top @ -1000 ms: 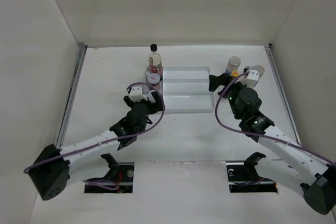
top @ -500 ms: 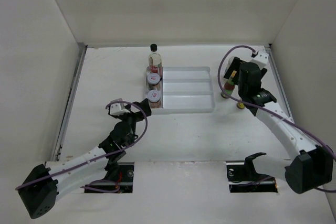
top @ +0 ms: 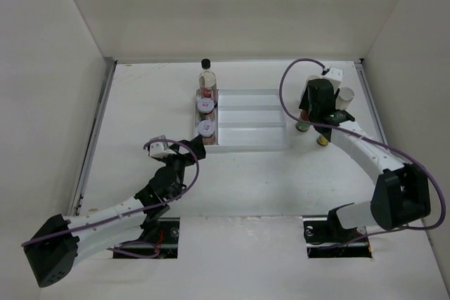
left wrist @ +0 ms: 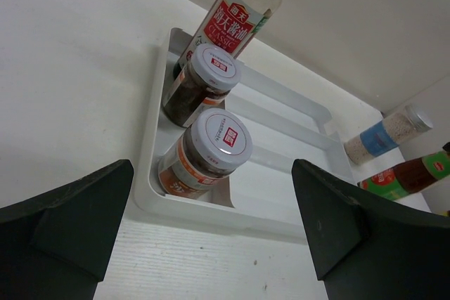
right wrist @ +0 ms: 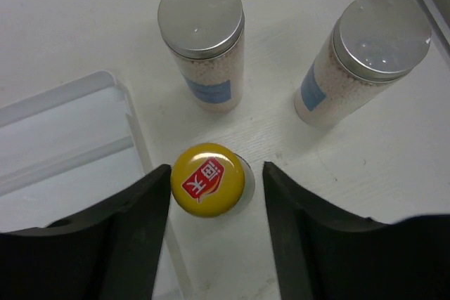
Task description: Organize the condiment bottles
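The white stepped tray (top: 253, 114) holds two red-labelled jars (top: 204, 105) (top: 207, 128) in its left end, seen closer in the left wrist view (left wrist: 209, 75) (left wrist: 214, 147). A clear black-capped bottle (top: 206, 77) stands behind them. My left gripper (top: 188, 147) (left wrist: 212, 173) hangs open, short of the tray's near left corner. To the tray's right, my right gripper (top: 306, 117) (right wrist: 216, 173) straddles a dark yellow-capped bottle (right wrist: 208, 179). Its left finger touches the cap and a gap remains on the right. Two silver-lidded shakers (right wrist: 202, 36) (right wrist: 365, 57) stand just beyond.
Another bottle's yellow lower part shows near the right arm. The tray's rim (right wrist: 137, 138) lies close to the left of the straddled bottle. White walls enclose the table, and the right wall edge (top: 371, 103) runs near the shakers.
My left arm has drawn back from the tray's left end toward the near side. My right arm has swung to the bottles right of the tray, and its jaws have narrowed around the yellow-capped bottle.
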Robot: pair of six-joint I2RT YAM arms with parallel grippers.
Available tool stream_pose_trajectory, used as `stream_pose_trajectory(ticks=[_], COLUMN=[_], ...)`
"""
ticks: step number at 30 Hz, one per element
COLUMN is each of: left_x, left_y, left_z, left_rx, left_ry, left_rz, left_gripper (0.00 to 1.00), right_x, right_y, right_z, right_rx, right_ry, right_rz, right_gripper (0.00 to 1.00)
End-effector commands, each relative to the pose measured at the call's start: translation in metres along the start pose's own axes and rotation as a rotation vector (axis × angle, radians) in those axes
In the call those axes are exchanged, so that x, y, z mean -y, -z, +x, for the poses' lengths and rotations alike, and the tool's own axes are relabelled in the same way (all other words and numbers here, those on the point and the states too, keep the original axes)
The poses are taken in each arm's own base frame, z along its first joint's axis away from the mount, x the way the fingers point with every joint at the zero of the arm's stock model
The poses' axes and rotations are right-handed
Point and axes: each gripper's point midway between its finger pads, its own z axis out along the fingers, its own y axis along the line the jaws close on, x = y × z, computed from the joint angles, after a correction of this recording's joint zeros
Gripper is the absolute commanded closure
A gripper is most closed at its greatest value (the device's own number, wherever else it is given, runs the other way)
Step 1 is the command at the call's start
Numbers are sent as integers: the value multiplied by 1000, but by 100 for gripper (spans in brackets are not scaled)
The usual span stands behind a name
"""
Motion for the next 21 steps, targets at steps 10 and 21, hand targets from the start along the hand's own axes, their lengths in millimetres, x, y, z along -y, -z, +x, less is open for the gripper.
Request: stream_pose_trajectory(ticks=[10,21], left_x=[6,1], left_y=[-1,-3], left_z=[-5,2], left_rx=[29,17], left_ry=[60,55], left_rz=[17,0], left_gripper=[0,0], right_x=[-9,-170], right_y=[35,79], right_z=[-97,-128], right_rx=[304,335], right_ry=[-81,-137], right_rz=[4,-396], right_gripper=[70,69])
